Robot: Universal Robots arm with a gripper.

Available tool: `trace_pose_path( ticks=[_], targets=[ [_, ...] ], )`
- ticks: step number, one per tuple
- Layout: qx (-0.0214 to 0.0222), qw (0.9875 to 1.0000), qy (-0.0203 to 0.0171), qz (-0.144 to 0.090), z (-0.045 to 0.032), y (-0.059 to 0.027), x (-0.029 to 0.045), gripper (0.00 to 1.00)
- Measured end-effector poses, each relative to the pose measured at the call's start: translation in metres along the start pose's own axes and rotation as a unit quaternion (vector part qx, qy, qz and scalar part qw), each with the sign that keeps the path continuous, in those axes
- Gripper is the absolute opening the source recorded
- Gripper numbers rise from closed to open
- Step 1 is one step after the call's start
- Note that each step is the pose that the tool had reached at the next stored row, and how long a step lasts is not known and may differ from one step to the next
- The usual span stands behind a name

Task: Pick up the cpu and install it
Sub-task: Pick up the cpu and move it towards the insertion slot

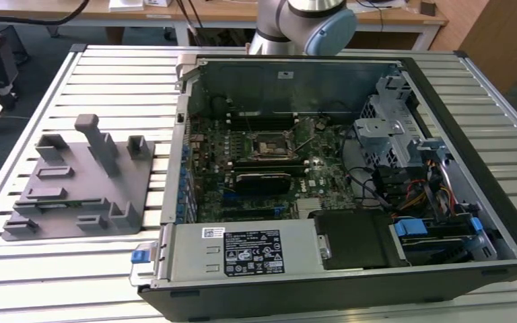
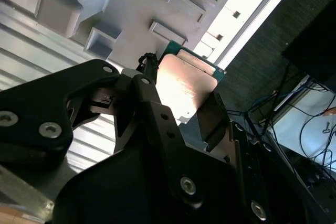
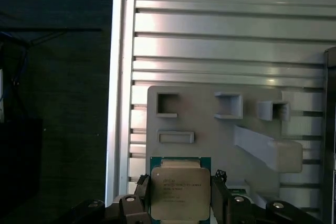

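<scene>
**CPU clamped in the gripper, over the edge of the fixture plate**

In both wrist views the gripper (image 3: 180,181) (image 2: 181,95) has its two black fingers (image 3: 218,187) closed part-way onto opposite edges of the cpu (image 3: 180,195) (image 2: 184,82), with the chip filling the gap between them. The cpu shows its silver-grey metal top, bordered by a thin green rim. Behind it lies the grey fixture plate (image 3: 210,140) (image 2: 136,3), with raised rectangular frames and a slanted post. The chip sits over the plate's border, well clear of the plate.

The plate rests on a slatted metal table (image 3: 210,24).

In the exterior view the same plate (image 1: 70,182) lies on the table (image 1: 106,74) towards the exterior view's left, just beside an open computer case (image 1: 349,282). Inside the case, the motherboard socket (image 1: 265,147) sits near the board's middle. A joint of the arm (image 1: 317,23) stands beyond the case's far wall.
</scene>
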State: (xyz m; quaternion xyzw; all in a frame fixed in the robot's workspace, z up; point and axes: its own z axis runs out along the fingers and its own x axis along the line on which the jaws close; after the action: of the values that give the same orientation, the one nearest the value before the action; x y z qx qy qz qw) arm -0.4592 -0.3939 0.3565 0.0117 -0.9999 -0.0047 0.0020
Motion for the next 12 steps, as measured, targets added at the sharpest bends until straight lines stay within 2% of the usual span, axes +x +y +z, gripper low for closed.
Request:
trace_pose_path(
  ticks=[12],
  targets=[
    [0.0000, 1.0000, -0.0001, 0.000, -0.0264, 0.0030, 0.0000, 0.54]
  ],
)
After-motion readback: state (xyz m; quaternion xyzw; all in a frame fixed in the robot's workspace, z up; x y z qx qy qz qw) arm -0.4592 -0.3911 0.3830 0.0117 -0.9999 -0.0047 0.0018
